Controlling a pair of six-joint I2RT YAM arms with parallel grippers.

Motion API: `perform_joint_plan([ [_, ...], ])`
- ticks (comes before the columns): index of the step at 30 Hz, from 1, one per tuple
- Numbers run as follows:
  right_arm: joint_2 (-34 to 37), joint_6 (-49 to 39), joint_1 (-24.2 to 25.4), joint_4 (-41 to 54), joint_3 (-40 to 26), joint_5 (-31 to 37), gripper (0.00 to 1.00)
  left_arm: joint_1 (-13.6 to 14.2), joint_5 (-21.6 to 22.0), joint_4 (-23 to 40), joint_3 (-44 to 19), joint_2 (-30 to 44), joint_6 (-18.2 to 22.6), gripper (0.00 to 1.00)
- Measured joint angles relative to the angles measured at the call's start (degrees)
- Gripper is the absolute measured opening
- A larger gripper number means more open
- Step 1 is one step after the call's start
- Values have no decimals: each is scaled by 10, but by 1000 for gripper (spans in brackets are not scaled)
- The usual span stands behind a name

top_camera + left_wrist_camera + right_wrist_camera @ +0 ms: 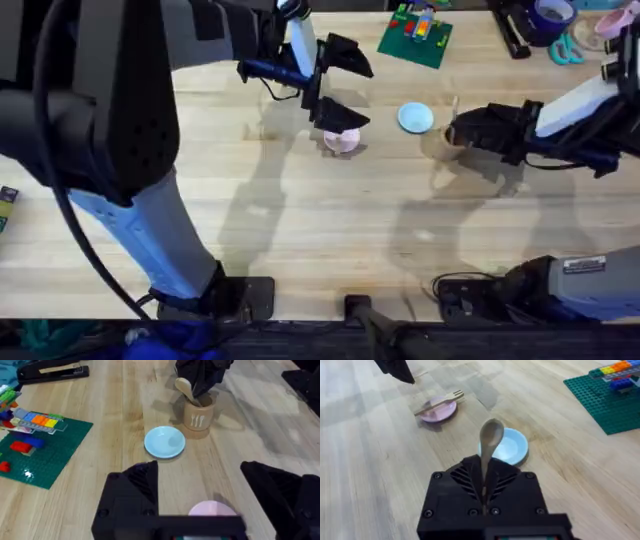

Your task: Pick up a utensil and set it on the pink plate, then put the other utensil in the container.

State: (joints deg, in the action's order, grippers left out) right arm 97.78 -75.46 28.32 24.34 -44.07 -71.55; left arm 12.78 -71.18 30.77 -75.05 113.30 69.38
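On the left, the left gripper (200, 505) hangs over the pink plate (439, 410) with its jaws spread wide and nothing between them; the fork (440, 402) already lies across that plate, tines poking just past the rim, so that half of the job looks done. Moving right, the light blue plate (415, 117) sits between the pink one and the container (198, 417), close to both. Over at the container the right gripper (484, 491) is clamped tight on the handle of the spoon (490, 440), bowl end up, and the left wrist view shows the spoon already tilted into the cup's mouth. The step in hand, I'd say, is simply letting go cleanly: lower until the handle end rests inside against the wall, then open the fingers and lift straight up so the cup isn't nudged or tipped. The cup is light-looking and could topple toward the blue plate. There's plenty of bare wood nearer the arm bases for retreating, while the green brick board (415, 32) and the stapler (511, 30) crowd the far edge.
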Motion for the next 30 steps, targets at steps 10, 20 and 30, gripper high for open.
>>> perform_joint_plan([
  [10,0,-2,0,4,0,2,988,0,0,0,0,0,0,993],
  [20,0,-2,0,-3,0,-12,995,0,0,0,0,0,0,993],
  [30,-40,26,0,26,0,-44,996,0,0,0,0,0,0,993],
])
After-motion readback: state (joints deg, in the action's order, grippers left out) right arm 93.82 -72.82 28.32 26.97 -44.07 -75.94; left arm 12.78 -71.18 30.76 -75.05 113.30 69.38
